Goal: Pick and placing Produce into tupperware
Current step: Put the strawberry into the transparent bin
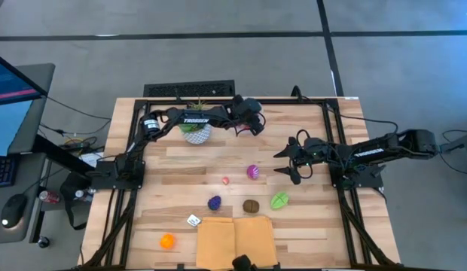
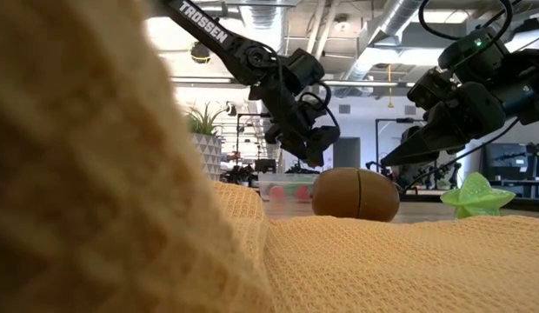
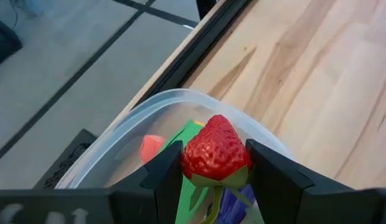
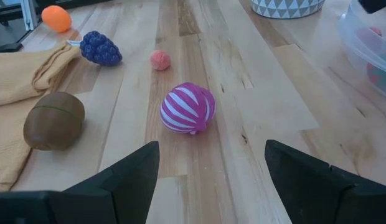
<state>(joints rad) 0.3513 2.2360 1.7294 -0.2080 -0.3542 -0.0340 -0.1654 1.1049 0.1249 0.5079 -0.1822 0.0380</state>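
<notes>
Left wrist view shows the left gripper (image 3: 216,171) clamped on a red strawberry (image 3: 216,151), held directly above the clear tupperware (image 3: 127,134), which already contains a pink piece, a green one and something purple. From the high view that gripper (image 1: 252,126) hangs near the table's far edge, just beside the white patterned plant pot (image 1: 196,133). The right gripper (image 4: 211,177) hovers with its fingers spread apart and nothing between them, beside the pink-and-white striped ball (image 4: 187,108). Loose produce lies across the wood: a small pink piece (image 4: 159,60), a purple grape bunch (image 4: 100,48), an orange piece (image 4: 56,17), a green star-shaped piece (image 1: 279,200), and a brown kiwi (image 4: 53,120) resting by the yellow cloth's (image 4: 18,68) edge.
</notes>
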